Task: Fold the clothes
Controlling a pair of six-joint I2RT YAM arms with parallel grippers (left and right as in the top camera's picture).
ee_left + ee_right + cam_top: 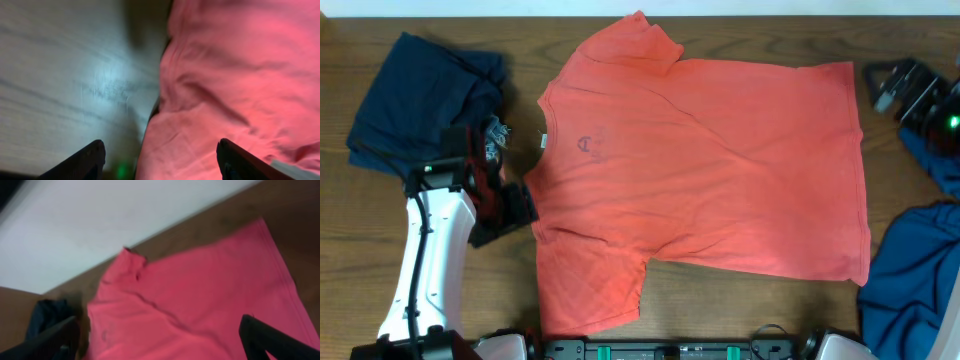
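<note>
Coral-red T-shirt point(710, 165) lies spread flat across the middle of the brown wooden desk point(740, 315), its neck toward the left, its hem toward the right, one sleeve pointing to the far edge and the other to the near edge. At the far left a dark navy garment point(425, 100) sits folded in a rough rectangle on the wood, apart from the shirt. Just below it the white left arm point(425, 260) reaches up from the near edge, and the left end effector point(515, 210) hangs at the shirt's left border beside the collar; in the left wrist view its fingers point(92, 160) stand spread with nothing pinched, the cloth's edge and glare-washed wood beneath them. A small white neck label point(544, 140) and a faint print point(590, 148) show near the collar. At the far right the right end effector point(900, 85) sits off the shirt near the top corner, its fingers point(265, 337) wide apart and empty in the right wrist view. A blue garment point(915, 285) lies crumpled at the lower right. Beyond the desk's far edge runs a pale, plain surface point(125, 215); whether it is floor or wall I cannot tell.
</note>
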